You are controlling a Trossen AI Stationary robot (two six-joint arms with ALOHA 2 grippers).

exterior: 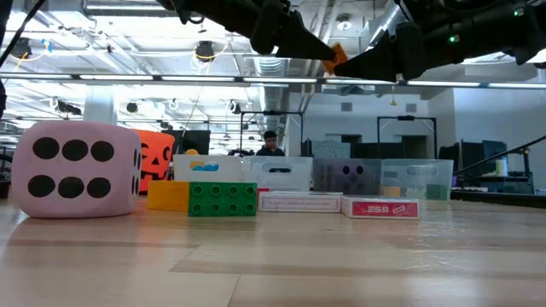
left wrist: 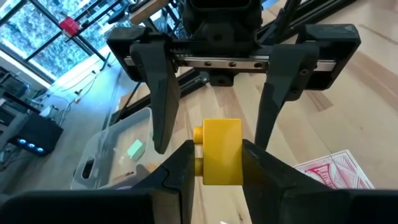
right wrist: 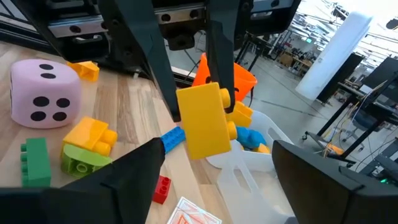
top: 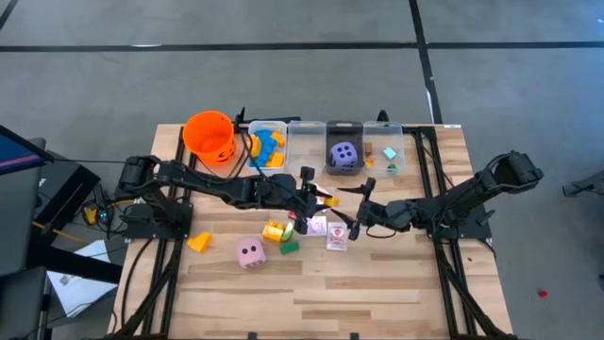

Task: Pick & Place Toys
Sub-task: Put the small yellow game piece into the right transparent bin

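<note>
My left gripper (top: pixel 316 196) is shut on a yellow block (left wrist: pixel 221 152), in the air above the table's middle. The block also shows in the right wrist view (right wrist: pixel 205 121). My right gripper (top: pixel 351 219) faces it, open. Its fingers (left wrist: pixel 160 106) stand apart on either side of the block's free end without touching. On the table lie a pink die (top: pixel 250 251), yellow and green blocks (top: pixel 280 231), an orange block (top: pixel 199 243) and pink-and-white cards (top: pixel 337 236). A purple die (top: pixel 343 155) sits in a dark grey bin. My left gripper pinches the yellow block by two opposite sides (left wrist: pixel 206 168) between its two fingers. The fingers come from the table's left. The block's far end, with its studs to one side, sticks out past the fingertips toward my right gripper. The block is lifted clear of the table.
An orange bucket (top: pixel 209 135) stands at the far left. Beside it is a row of bins (top: pixel 304 142), the leftmost holding blue and yellow blocks (top: pixel 267 148). A green block (exterior: pixel 222 199) and cards (exterior: pixel 380 208) lie below the grippers. Bare wood lies toward the near edge.
</note>
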